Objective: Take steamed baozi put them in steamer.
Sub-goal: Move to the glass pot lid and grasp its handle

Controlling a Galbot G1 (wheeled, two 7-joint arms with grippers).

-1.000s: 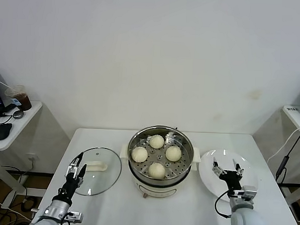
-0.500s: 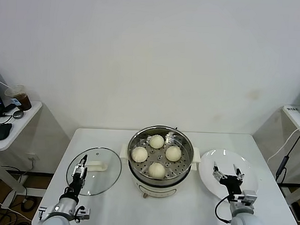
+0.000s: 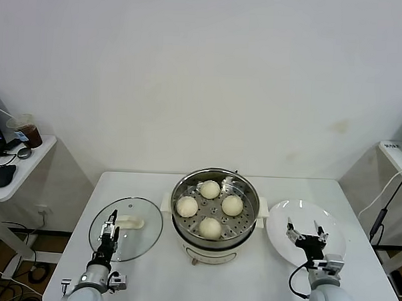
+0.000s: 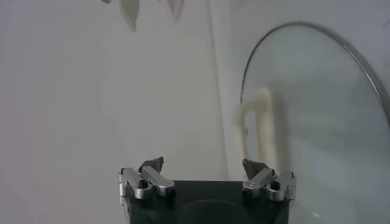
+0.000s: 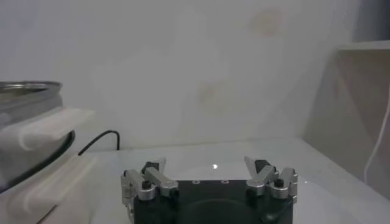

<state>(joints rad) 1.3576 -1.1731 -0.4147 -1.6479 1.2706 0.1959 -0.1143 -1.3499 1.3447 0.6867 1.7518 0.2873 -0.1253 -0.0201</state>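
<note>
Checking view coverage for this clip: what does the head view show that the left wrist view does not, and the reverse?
Only the head view shows the steamer with four steamed baozi inside, the white plate, the right gripper open above that plate, and the side table with a drink cup.

Only the left wrist view shows the left gripper close up, open and holding nothing.

Both show the glass lid with its white handle lying on the white table.
</note>
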